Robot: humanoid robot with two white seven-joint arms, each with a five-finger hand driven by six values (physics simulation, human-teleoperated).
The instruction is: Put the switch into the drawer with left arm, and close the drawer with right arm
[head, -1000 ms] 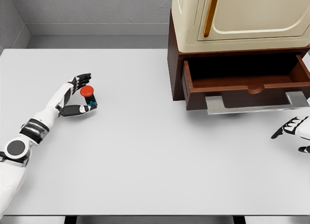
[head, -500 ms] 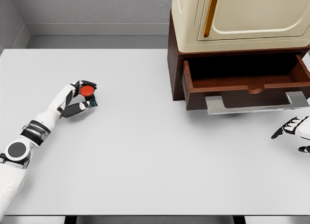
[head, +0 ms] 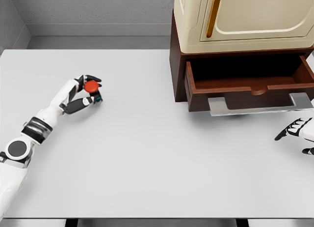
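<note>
The switch (head: pixel 91 86), a small dark base with a round red button on top, is at the left of the white table (head: pixel 147 153). My left hand (head: pixel 86 92) is shut on it, fingers curled over the red top and thumb under its side. The brown wooden drawer (head: pixel 250 84) stands pulled open at the upper right, with a grey bar handle (head: pixel 260 105) along its front and a dark inside showing nothing. My right hand (head: pixel 298 131) rests at the right edge, below the handle, fingers spread and holding nothing.
A cream cabinet (head: pixel 245 18) with an orange handle sits on top of the brown drawer unit. A grey wall runs behind the table's far edge. Bare table surface stretches between the switch and the drawer.
My left hand's fingers have closed around the switch. Hand and switch have shifted slightly up and to the right. The right hand has not moved.
</note>
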